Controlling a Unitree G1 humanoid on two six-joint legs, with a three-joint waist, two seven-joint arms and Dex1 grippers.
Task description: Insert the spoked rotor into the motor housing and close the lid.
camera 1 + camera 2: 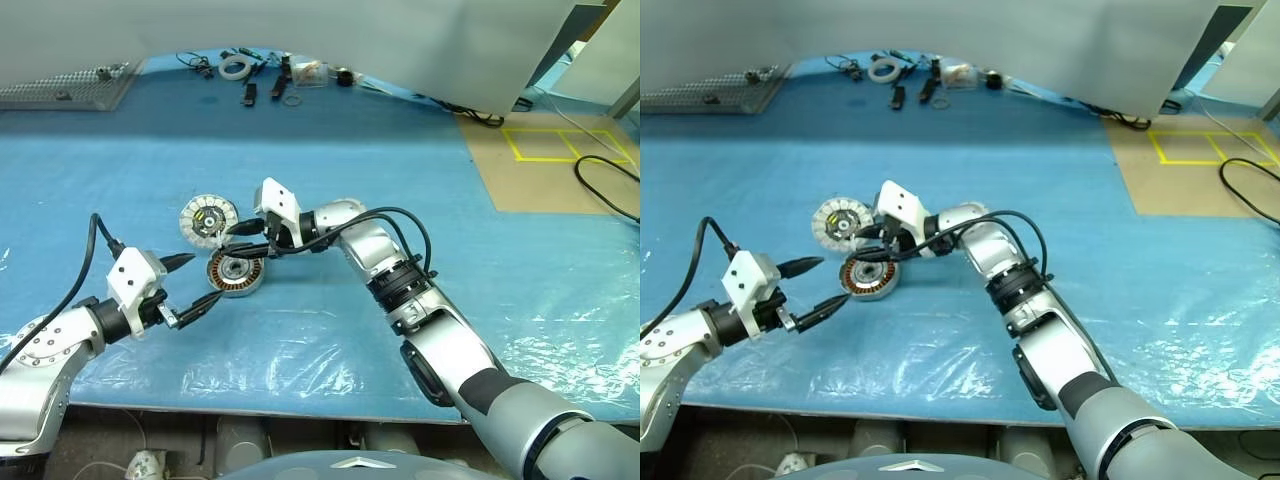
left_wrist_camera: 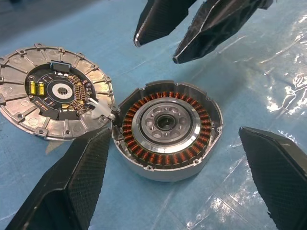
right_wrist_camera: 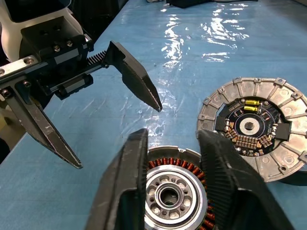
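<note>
Motor housing (image 2: pixel 168 129) lies flat on blue table cover (image 1: pixel 400 170), copper windings and silver hub facing up. Lid (image 2: pixel 53 91) lies just beside housing, segmented circuit face up, rims nearly touching. Left gripper (image 1: pixel 190 283) near housing, fingers wide apart, empty. Right gripper (image 3: pixel 172 158) hovers just above housing, fingers narrowly apart, holding nothing.

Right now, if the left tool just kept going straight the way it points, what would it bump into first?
Probably the right gripper's fingers, just ahead; depth is hard to judge.
</note>
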